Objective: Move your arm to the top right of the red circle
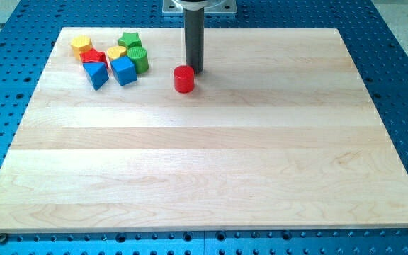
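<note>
Rod: straight, round, dark grey/near-black, plain matte w/ faint lighter sheen down its 9 o'clock side; no markings or cables visible. At 12 o'clock end it joins a pale grey collar, round, cut off by frame edge. My tip: blunt, flat-cut, same dark colour as rod.

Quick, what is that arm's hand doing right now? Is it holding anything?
No pincer here: the arm ends in a plain rod, holding nothing.
My tip rests on the board, just up and right of the red circle.
</note>
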Available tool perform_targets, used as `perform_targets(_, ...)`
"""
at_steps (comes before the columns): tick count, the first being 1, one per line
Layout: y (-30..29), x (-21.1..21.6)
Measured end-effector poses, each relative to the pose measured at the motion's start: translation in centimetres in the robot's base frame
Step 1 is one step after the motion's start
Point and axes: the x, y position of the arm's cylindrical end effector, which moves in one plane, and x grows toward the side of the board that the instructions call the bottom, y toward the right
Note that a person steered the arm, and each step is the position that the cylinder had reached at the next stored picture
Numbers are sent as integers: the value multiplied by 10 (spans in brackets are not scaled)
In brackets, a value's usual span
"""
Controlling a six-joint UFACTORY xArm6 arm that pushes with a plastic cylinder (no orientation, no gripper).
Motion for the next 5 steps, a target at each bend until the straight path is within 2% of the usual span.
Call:
perform_targets(2,0,-8)
perform_targets(4,65,-12)
perform_targets(5,65,-12)
